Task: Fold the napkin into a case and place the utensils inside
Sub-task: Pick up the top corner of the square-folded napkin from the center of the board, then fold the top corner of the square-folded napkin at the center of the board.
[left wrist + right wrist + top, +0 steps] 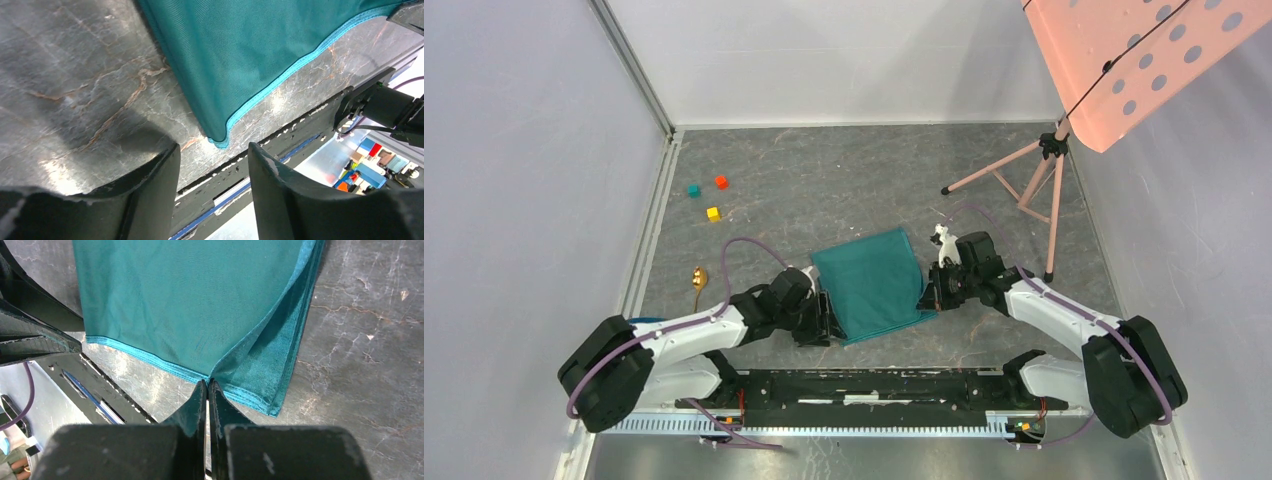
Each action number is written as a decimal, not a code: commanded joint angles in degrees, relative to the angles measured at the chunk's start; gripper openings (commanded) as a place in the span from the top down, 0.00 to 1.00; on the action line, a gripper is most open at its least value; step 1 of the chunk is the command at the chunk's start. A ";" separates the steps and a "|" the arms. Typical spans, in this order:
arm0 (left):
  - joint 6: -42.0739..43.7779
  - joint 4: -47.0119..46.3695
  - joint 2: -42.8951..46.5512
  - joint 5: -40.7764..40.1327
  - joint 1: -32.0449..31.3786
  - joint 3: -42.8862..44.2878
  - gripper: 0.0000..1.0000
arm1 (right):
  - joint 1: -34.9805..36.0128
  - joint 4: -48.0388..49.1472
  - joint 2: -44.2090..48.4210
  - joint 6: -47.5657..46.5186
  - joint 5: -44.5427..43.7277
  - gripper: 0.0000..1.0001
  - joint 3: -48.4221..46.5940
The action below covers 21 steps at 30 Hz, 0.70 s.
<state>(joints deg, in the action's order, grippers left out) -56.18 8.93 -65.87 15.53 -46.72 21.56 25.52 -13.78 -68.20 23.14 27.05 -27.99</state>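
Now, the right pincer is clamped on the near hem of the napkin, puckering its top layer. The left pincer stands spread, with the cloth's near-left corner just ahead of its gap, untouched. The napkin lies mid-worktop, toward the near edge. The left should probably grip that corner first, then both lift evenly so the fold runs straight.

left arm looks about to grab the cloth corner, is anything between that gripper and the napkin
Nothing visible does. The left gripper is open, with only bare table between it and the napkin corner just ahead. The right gripper is shut on the napkin's near edge.
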 commanded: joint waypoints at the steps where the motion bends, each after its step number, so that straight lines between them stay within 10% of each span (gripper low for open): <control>1: -0.51 4.07 3.28 -2.90 -0.11 -0.98 0.39 | 0.32 1.65 -0.04 -0.53 0.70 1.00 -2.33; 14: 0.20 0.47 -3.60 -3.31 -0.10 -1.77 0.59 | 4.75 7.27 -3.15 2.97 2.12 1.00 -4.76; 21: 0.46 0.09 -4.65 -3.89 -0.13 -3.00 0.62 | 12.72 27.63 -15.71 14.98 4.36 1.00 -9.98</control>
<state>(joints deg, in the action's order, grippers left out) -56.18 6.48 -68.42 15.31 -46.70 21.10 34.96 -2.76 -77.56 29.78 28.97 -33.58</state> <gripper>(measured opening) 0.386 0.010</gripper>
